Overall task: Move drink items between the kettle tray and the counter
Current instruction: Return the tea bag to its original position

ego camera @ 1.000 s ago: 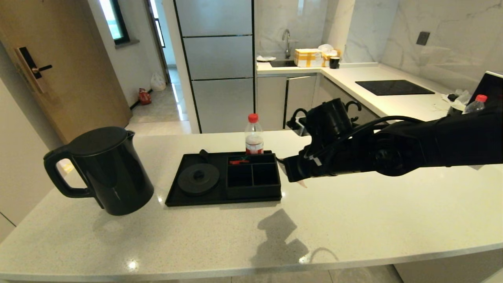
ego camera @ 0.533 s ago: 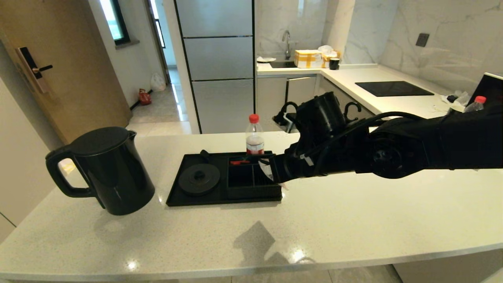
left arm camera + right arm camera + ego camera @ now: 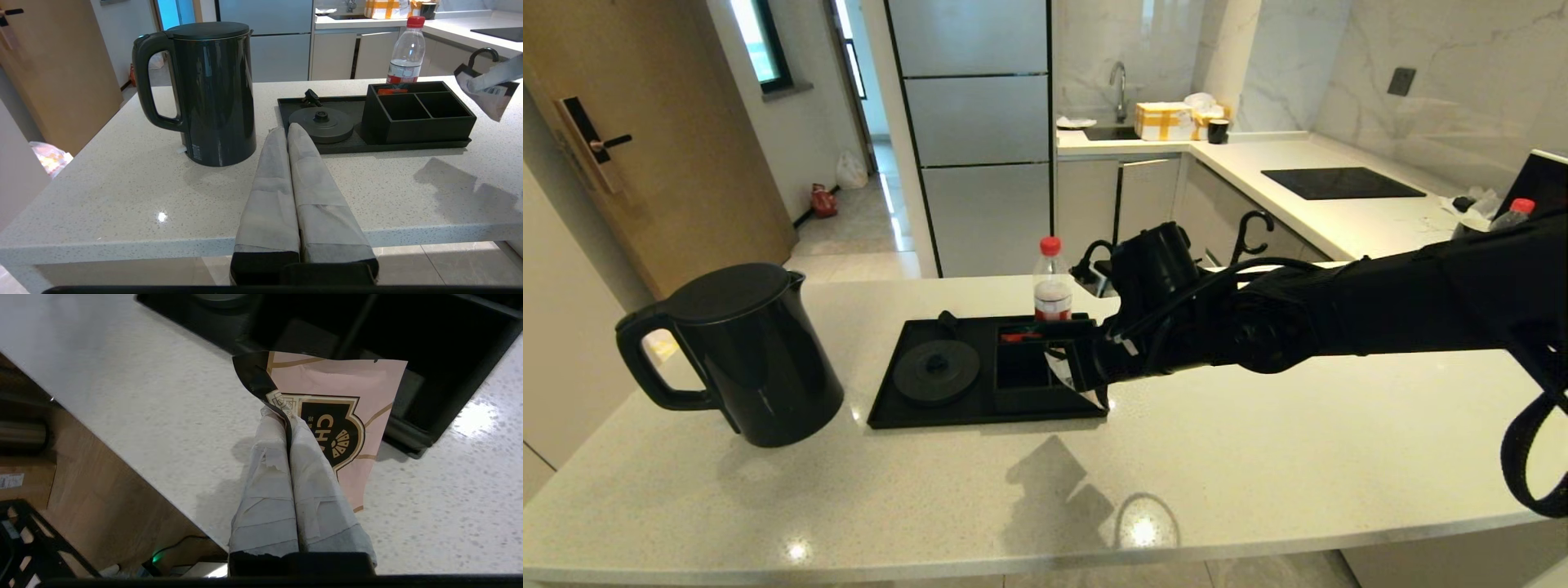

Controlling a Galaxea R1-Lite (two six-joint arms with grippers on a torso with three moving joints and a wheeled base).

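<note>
**Sachet pinched by right jaws over tray edge, kettle off its base**

Head view: right gripper (image 3: 1086,377) reaches in over the right end of the flat black plastic kettle tray (image 3: 907,416), jaws closed on a small flat whitish-pink sachet (image 3: 1060,365). Sachet hangs just above the tray's square walled compartments. Tall glossy black electric kettle (image 3: 747,355) with loop handle stands on the pale speckled glossy stone surface (image 3: 1258,457), well apart from the jaws, beyond the tray's far end. Clear red-capped bottle (image 3: 1051,280) behind the tray.

Left wrist view: left gripper (image 3: 289,131), cloth-wrapped jaws pressed together holding nothing, parked off the near edge of the surface. Kettle and round base disc (image 3: 321,124) ahead of it; disc bare.

Right wrist view: jaws pinch the sachet at one edge, foil buckled there; dark gold-trimmed logo faces up.

Handling guess: sachet light, thin, floppy, slippery film; edge pinch suits it. Kettle rigid, likely heavy; take by the handle.
</note>
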